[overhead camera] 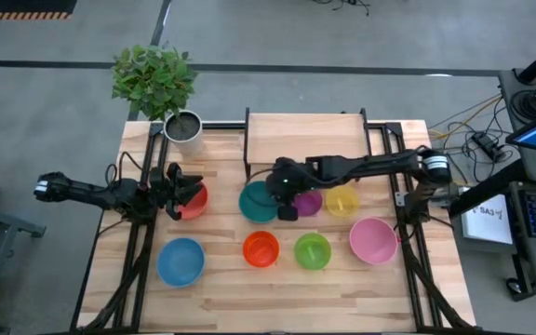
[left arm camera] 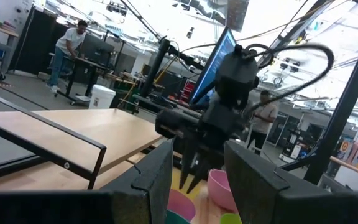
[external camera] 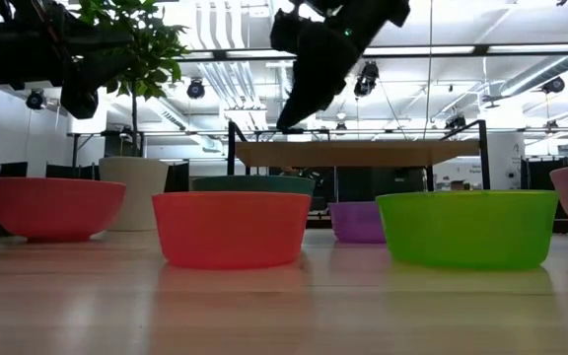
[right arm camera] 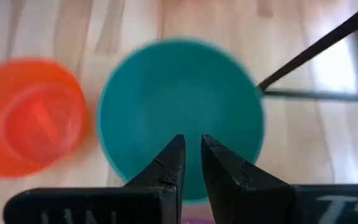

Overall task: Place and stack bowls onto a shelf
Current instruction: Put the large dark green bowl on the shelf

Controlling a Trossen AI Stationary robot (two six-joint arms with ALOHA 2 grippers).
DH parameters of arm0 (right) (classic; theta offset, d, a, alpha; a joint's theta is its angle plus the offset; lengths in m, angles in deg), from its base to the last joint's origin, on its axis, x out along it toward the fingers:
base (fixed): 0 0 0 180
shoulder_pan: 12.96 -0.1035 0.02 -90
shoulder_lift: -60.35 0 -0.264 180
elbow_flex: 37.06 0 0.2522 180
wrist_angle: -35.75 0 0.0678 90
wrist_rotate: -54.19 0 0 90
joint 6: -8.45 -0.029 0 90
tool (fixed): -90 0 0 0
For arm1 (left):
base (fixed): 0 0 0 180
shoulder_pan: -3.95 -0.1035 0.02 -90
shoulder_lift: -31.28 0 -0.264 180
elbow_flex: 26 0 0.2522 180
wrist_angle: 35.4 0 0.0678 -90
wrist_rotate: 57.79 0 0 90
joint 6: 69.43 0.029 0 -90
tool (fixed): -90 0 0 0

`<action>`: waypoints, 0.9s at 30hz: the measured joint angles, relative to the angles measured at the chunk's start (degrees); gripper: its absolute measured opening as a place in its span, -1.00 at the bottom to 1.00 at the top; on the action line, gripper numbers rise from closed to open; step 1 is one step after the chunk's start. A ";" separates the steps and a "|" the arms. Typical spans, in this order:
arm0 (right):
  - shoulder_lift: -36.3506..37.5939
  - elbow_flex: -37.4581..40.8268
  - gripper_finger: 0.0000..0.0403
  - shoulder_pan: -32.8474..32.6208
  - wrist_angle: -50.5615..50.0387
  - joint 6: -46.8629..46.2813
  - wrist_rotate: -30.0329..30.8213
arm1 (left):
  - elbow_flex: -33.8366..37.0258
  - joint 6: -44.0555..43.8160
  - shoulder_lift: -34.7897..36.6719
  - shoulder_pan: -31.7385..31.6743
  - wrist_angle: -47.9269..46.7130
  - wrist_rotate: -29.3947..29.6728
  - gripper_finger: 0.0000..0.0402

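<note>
My right gripper hangs over the teal bowl, clear above it in the low view. Its fingers slant down toward the table's left and stand a narrow gap apart, with nothing between them. The teal bowl rests on its base on the table in front of the shelf, which bears nothing. Beside it stand the purple bowl and the yellow bowl. My left gripper waits open, raised beside the red bowl.
Nearer the front edge stand the blue bowl, orange bowl, green bowl and pink bowl. A potted plant stands at the far left, next to the shelf. A black shelf leg is close to the teal bowl.
</note>
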 joint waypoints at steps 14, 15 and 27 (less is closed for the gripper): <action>-6.02 -4.98 -0.79 -0.94 -0.98 1.60 0.04 | 0.00 1.31 0.00 0.00 -0.07 0.05 -0.35; -5.89 -5.01 -0.79 -0.95 -0.79 1.43 0.04 | 0.00 1.36 0.00 0.00 -0.04 0.05 -0.35; -5.87 -4.99 -0.52 -3.79 0.37 -2.39 -0.03 | 0.00 1.75 -0.07 0.00 -0.11 0.14 -0.35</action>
